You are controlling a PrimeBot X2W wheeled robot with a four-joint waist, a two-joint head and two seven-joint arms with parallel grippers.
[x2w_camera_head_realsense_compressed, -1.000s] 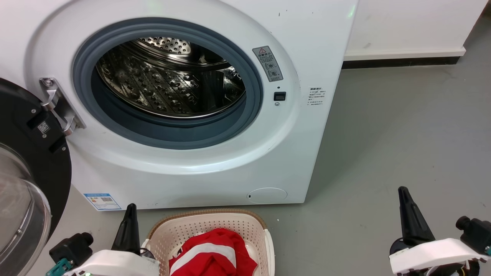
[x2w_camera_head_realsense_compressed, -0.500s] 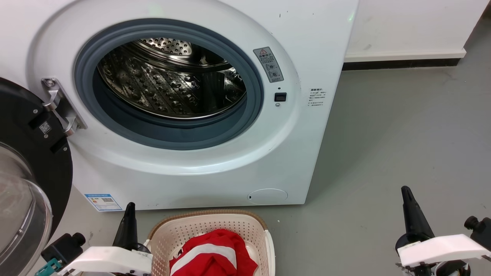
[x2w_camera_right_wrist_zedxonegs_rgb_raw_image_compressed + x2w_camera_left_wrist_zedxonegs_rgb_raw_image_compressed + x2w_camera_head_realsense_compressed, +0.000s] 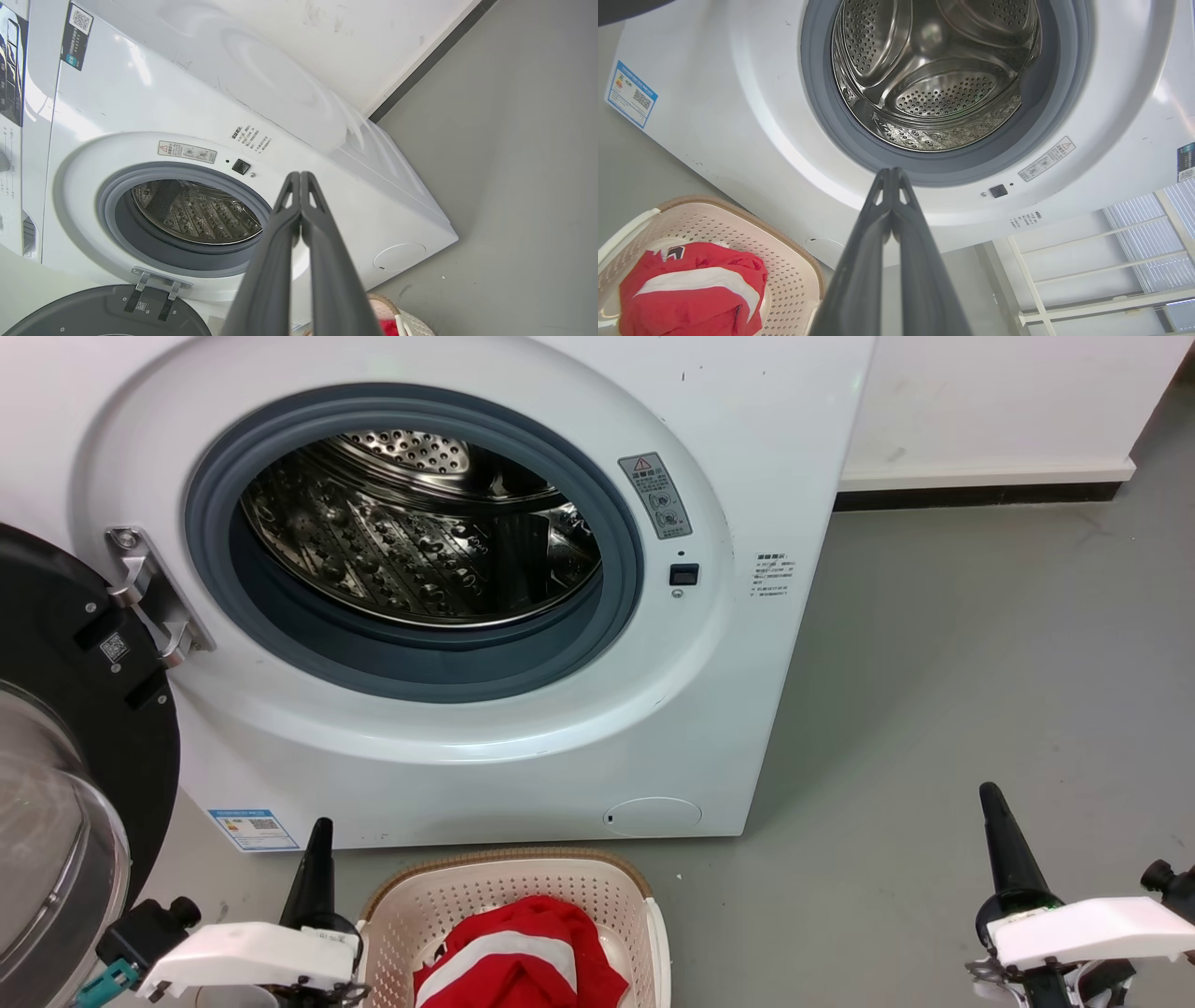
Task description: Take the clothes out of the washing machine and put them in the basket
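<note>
The white washing machine stands open, its steel drum showing bare perforated metal and no fabric. Red clothes, one with a broad white stripe, lie heaped in the cream basket on the floor in front of it. My left gripper is shut and holds nothing, just left of the basket rim. My right gripper is shut and holds nothing, well above the floor far to the right. The left wrist view looks into the drum, with the clothes in the basket at lower left.
The black-rimmed glass door hangs open at the left, close to my left arm. Grey floor stretches to the right of the machine up to a white wall with a dark skirting. A white rack appears in the left wrist view.
The whole picture has shifted slightly down and right, so the camera moved. Both arms sit a little higher in the view; the clothes and basket lie as before.
</note>
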